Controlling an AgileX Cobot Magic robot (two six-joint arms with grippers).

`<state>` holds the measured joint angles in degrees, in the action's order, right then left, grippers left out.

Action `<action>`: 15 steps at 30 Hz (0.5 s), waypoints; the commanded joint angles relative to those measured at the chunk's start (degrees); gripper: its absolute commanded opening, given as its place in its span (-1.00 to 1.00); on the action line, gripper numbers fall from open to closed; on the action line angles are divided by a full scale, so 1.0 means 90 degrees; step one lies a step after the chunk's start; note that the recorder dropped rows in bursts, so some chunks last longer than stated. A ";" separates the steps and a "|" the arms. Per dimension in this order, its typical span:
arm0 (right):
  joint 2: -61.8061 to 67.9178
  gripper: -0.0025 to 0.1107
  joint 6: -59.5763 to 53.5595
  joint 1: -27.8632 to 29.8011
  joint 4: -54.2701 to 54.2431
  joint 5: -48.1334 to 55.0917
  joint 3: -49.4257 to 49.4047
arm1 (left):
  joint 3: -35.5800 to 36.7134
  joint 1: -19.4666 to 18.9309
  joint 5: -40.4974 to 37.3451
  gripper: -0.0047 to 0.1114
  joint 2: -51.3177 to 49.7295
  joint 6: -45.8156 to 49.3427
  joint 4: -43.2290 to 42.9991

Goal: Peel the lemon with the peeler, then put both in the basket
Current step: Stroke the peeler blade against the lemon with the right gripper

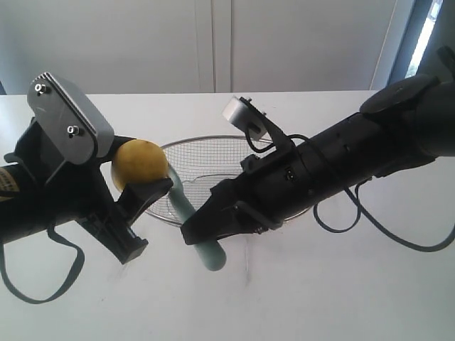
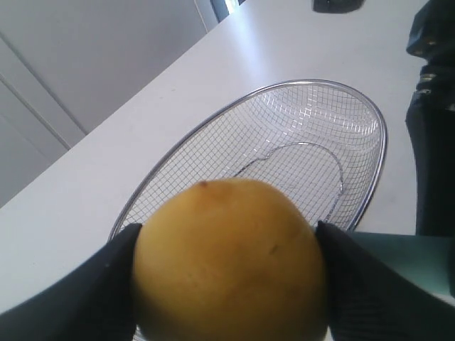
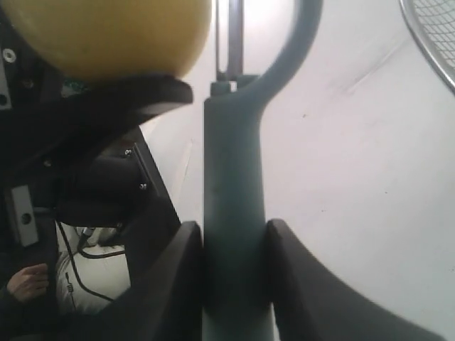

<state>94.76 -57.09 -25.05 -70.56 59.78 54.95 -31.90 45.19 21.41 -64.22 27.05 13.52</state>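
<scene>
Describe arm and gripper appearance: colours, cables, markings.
Left arm and right arm: matte black casings. Left gripper and right gripper: broad black fingers. Grey metal bracket on each wrist, screws showing on the left one. Black cables loop beneath.

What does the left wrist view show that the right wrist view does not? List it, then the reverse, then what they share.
Left wrist only: the mesh bowl and flat base of the basket, and the left gripper shut on both sides of the lemon. Right wrist only: the peeler's head, close beside the lemon. Shared: the peeler's handle clamped in the right gripper, the lemon, part of the basket's rim, the white table.
</scene>
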 commanded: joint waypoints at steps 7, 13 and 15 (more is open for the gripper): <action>-0.0135 -0.96 -0.0182 -0.0006 -0.0091 0.0143 0.0129 | 0.0011 0.0019 0.0036 -0.92 0.0028 -0.0025 -0.0030; -0.0135 -0.96 -0.0182 -0.0006 -0.0031 0.0045 0.0169 | 0.0011 0.0019 0.0020 -0.92 0.0028 -0.0025 -0.0030; -0.0151 -0.96 -0.0182 -0.0006 0.0015 0.0045 0.0206 | 0.0011 0.0019 0.0005 -0.92 0.0028 -0.0025 -0.0030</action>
<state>94.23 -57.59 -25.05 -70.15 59.94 56.01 -31.90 45.19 21.30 -64.22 27.05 13.52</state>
